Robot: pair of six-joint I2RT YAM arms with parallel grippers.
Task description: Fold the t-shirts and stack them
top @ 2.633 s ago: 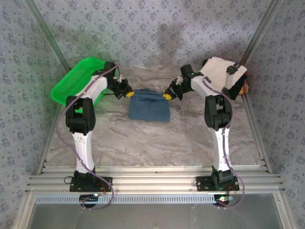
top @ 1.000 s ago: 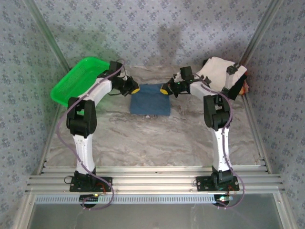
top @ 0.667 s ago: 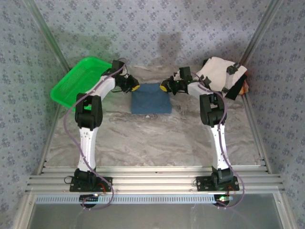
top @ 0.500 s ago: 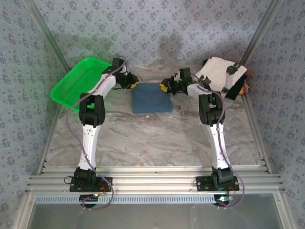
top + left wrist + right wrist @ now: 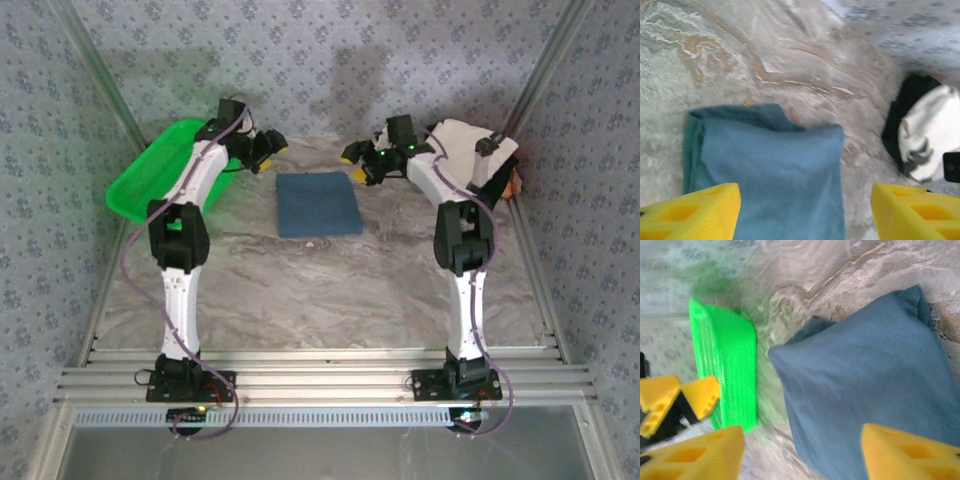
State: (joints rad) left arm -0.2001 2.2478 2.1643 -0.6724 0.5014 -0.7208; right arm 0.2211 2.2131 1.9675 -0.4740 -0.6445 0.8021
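The blue shirt (image 5: pixel 318 203) lies folded in a flat rectangle at the far middle of the table (image 5: pixel 300 300), with bare marbled top on every side and a wide bare stretch toward the arm bases. Its far edge is a little rumpled at one corner in the left wrist view.

The left gripper (image 5: pixel 264 149) hangs just past the shirt's far left corner and the right gripper (image 5: pixel 356 162) just past its far right corner. Both stand wide open and hold nothing.

The basket (image 5: pixel 150 175) sits at the far left edge, tilted, its inside showing plain green mesh. The stack (image 5: pixel 465 150) of folded shirts, white with black patches on top, sits in the far right corner, well apart from the blue shirt.

Patterned grey-blue walls (image 5: pixel 330 60) close in the table, and metal rails (image 5: pixel 320 385) run along its near edge.
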